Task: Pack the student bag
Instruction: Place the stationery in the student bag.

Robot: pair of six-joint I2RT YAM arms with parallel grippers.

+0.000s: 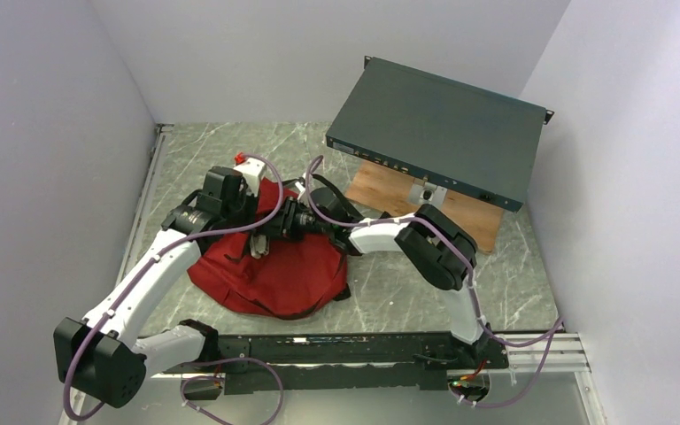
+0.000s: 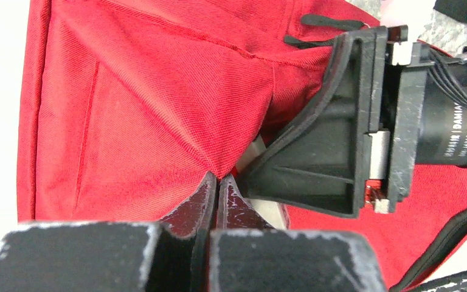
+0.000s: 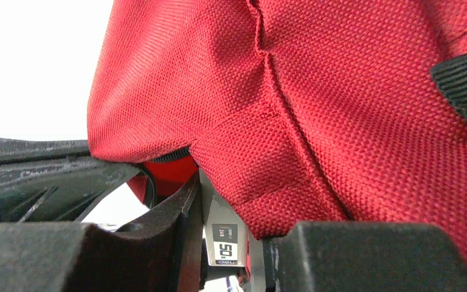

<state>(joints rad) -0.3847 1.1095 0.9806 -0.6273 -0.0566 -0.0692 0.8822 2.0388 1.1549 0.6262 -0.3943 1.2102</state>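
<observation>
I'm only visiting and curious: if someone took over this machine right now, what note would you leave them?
Left hand: shut, pinching the bag's red fabric.
Right hand: closed on a flat white item at the bag's opening.
Bag: on the table, between both arms.
Done: item is at the bag's mouth.
Left: likely push it in, release, zip up.

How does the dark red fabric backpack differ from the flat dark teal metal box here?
The dark red fabric backpack is soft and crumpled; the flat dark teal metal box is rigid and straight-edged. The backpack lies between both arms; the box stands apart, far right, over a wooden board.
</observation>
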